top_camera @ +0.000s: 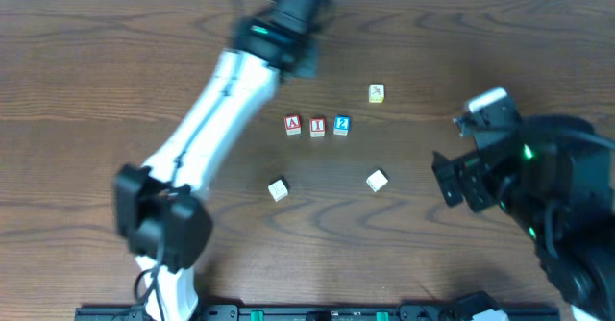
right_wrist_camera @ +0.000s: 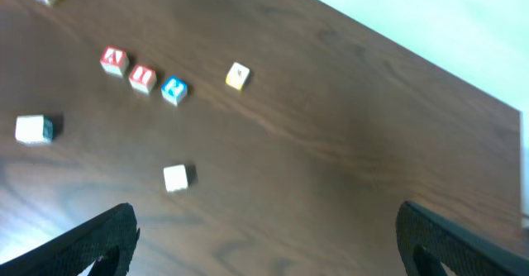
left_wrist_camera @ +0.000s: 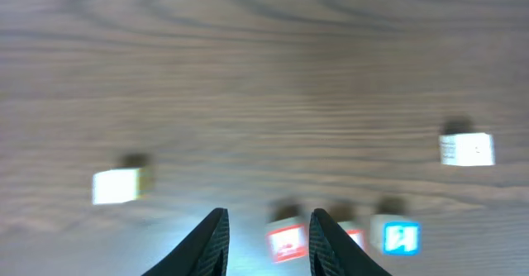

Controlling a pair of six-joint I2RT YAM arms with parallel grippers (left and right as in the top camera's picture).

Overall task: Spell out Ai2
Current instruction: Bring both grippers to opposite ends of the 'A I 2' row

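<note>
Dark wood-grain table (top_camera: 86, 71) fills the shot. Up and left of the red-lettered A cube (top_camera: 292, 124), the left gripper (left_wrist_camera: 266, 226) hangs spread, nothing between its fingers. Just right of the A cube sits the red-lettered I cube (top_camera: 317, 126), then the blue 2 cube (top_camera: 341, 125). Ai2 reads complete, I'd say. Far right of the A cube, the right gripper (right_wrist_camera: 264, 247) gapes empty. Next call: both arms pull clear without nudging the row.

The wooden table (top_camera: 461, 33) bears a block row (top_camera: 317, 126), apparently A-I-2, plus four loose blocks (top_camera: 377, 92) (top_camera: 278, 188) (top_camera: 377, 179).
</note>
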